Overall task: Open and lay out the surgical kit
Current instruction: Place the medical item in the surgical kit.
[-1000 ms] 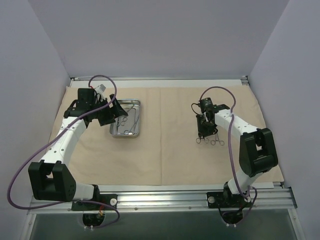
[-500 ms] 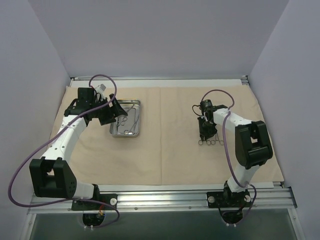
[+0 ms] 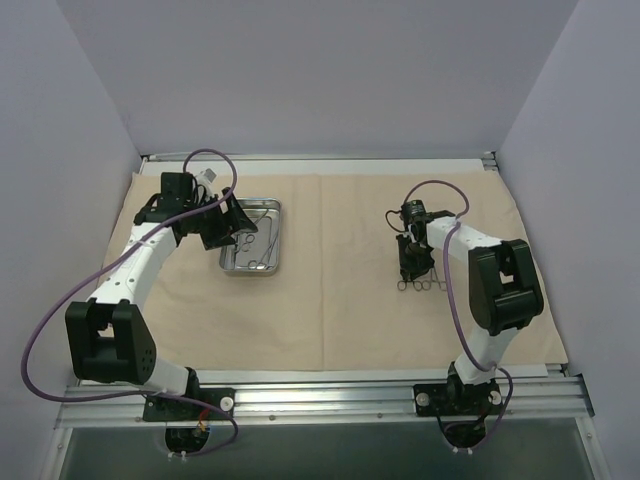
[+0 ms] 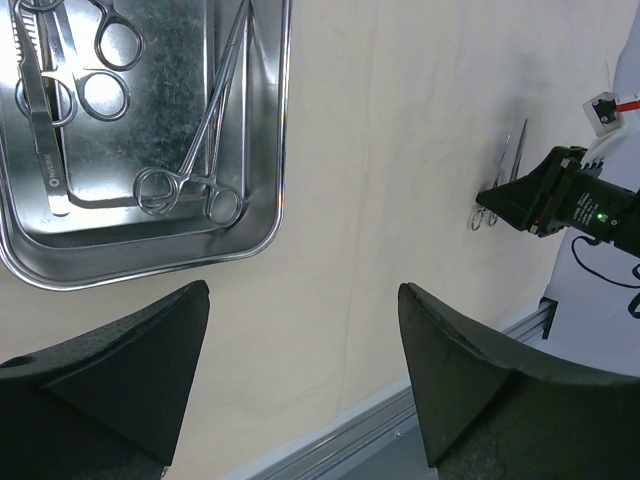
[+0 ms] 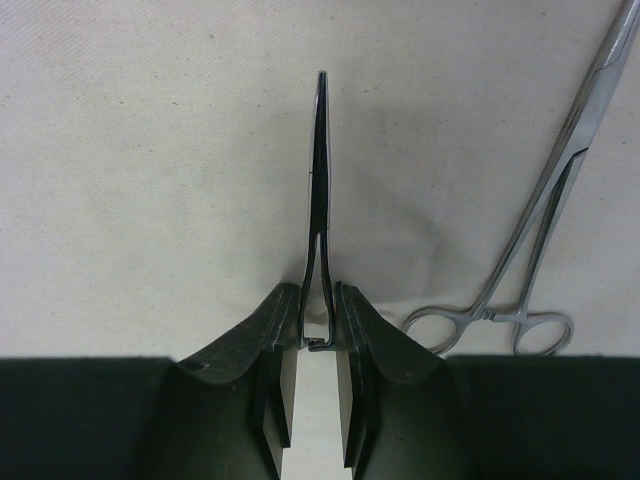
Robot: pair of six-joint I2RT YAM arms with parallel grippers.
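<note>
My right pincer [image 5: 320,300] is pressed nearly together, pinching the held forceps [image 5: 318,200] by its lower end. In my right wrist view that tool stands edge-on between the two fingers, and its thin tips point to the top of the frame over the cloth [image 5: 150,150]. I cannot tell whether its tips touch the cloth.

Just to the right lies the loose forceps [image 5: 545,240], flat on the cloth. Its two rings are at lower right, close beside my right-hand finger but apart from it. Its shaft slants away to the upper right corner, clear of the held forceps. In the top view this pincer sits right of centre, with the ring handles just below it.

My left pincer [image 4: 303,300] is spread wide and grips nothing. Its two dark fingers fill the lower corners of the left wrist view, with bare cloth between them. The tray [image 4: 283,150] is in the upper left of that frame, beyond my left-hand finger and not touching it. Inside it the tray forceps [image 4: 205,150] lie flat, several together, rings and shafts crossing. At far right of the same view I see my other pincer low over the cloth. A rail [image 4: 350,435] slants from the bottom edge up towards the right.
</note>
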